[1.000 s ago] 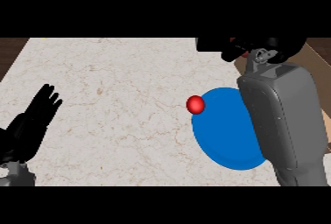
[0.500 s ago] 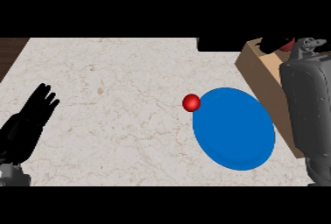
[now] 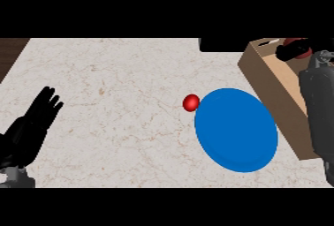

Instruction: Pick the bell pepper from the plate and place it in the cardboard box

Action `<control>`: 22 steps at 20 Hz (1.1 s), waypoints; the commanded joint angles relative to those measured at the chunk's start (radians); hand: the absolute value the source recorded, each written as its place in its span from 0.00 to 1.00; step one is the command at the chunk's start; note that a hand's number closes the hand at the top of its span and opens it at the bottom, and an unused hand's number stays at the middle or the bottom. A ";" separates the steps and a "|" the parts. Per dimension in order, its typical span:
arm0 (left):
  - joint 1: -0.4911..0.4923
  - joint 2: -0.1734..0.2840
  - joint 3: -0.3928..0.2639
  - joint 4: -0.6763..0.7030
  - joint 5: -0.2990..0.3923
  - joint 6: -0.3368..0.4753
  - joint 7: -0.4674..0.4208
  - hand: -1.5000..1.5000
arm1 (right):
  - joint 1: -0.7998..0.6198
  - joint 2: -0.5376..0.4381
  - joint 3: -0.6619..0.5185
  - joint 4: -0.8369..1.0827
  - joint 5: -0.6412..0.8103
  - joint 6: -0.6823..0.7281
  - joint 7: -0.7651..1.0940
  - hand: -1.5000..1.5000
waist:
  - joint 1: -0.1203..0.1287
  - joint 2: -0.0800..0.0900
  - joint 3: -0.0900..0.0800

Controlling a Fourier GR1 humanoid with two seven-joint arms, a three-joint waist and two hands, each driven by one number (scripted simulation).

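The blue plate (image 3: 236, 130) lies bare on the marble counter, right of centre. My right hand (image 3: 289, 53) is at the top right, above the open cardboard box (image 3: 262, 76). Its fingers are curled round a red thing (image 3: 302, 47), which looks like the bell pepper; most of it is hidden by the hand. The grey right forearm (image 3: 318, 110) runs down the right edge over the box. At the lower left my left hand (image 3: 32, 128) rests open, fingers up, holding nothing.
A small round red object (image 3: 190, 102) sits on the counter against the plate's upper left rim. A dark strip (image 3: 222, 44) runs along the counter's far edge by the box. Dark wood (image 3: 9, 53) shows past the counter's left corner.
My right arm has swung right and away from the plate, carrying the red thing to above the box, which now shows more fully. The left hand has stayed put; the small red object has moved slightly left.
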 commanded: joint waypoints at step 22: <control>-0.022 0.009 0.013 -0.028 0.013 0.003 0.057 0.50 | 0.144 0.072 -0.297 0.135 -0.382 -0.395 -0.292 0.00 | -0.012 -0.005 0.001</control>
